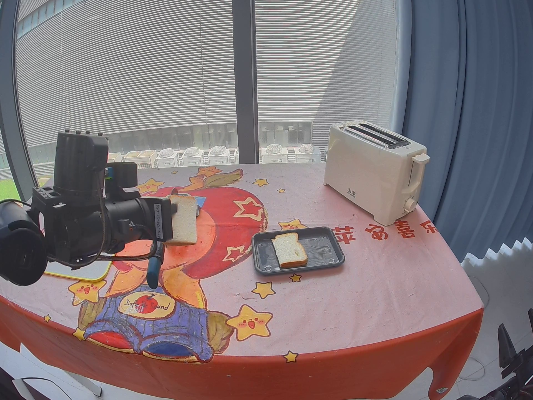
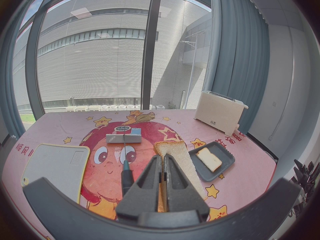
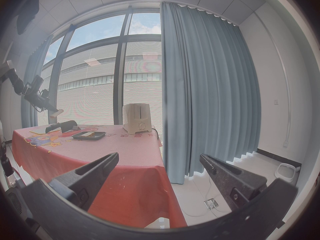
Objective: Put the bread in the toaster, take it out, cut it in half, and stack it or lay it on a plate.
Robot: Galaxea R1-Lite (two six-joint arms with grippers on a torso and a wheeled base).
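Left gripper (image 1: 170,220): jaws shut flat on a bread slice (image 1: 186,220), which is held on edge, clear of the table (image 1: 366,301).

Left wrist view: both fingers (image 2: 148,180) pinch the slice by its near edge, and its crust end sticks out past the tips.

- Ahead of this gripper and to its right is a dark tray (image 1: 328,251) with a second slice (image 1: 289,250) lying flat in it.
- The toaster (image 1: 372,170) stands beyond the tray, well apart from the gripper, slots up.
- Below the gripper a knife (image 2: 126,180) with a teal handle lies on the cloth. In the left wrist view its blade runs away from the gripper to a grey block (image 2: 123,138). In the head view the held slice covers most of that block.
- A yellow-edged cutting board (image 2: 53,165) lies to the gripper's left. The arm hides most of it in the head view; the left wrist view gives it nearly whole.

Right gripper (image 3: 159,156): jaws wide apart, nothing between them, off the table's end.

- From here the toaster's knob end faces the gripper, well ahead of it.
- The tray lies further along the table.
- The left gripper, far off, holds its slice in the air above the cloth.
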